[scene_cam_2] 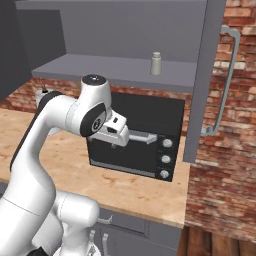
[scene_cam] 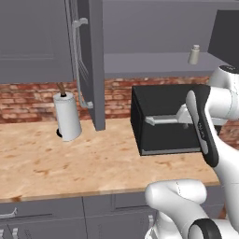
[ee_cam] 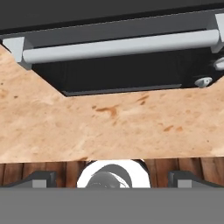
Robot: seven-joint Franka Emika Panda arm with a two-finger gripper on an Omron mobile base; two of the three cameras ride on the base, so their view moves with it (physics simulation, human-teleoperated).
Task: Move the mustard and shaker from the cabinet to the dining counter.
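Note:
The grey shaker (scene_cam: 193,54) (scene_cam_2: 156,63) stands upright on the shelf of the open cabinet (scene_cam: 154,64) (scene_cam_2: 100,70), near the shelf's right end. The mustard is out of view, and so is the dining counter. My gripper (scene_cam_2: 119,137) (ee_cam: 113,179) hangs in front of the black oven's door, well below the shelf and left of the shaker. It points down at the wood counter. Its two dark fingertips (ee_cam: 41,178) stand wide apart with nothing between them, so it is open.
The black oven (scene_cam: 163,121) (scene_cam_2: 140,140) sits on the short wood counter (scene_cam: 70,158) under the shelf, its silver handle (ee_cam: 118,46) close to my hand. A paper towel roll (scene_cam: 66,115) stands at the left. Open cabinet doors (scene_cam: 91,60) (scene_cam_2: 205,75) jut forward on both sides.

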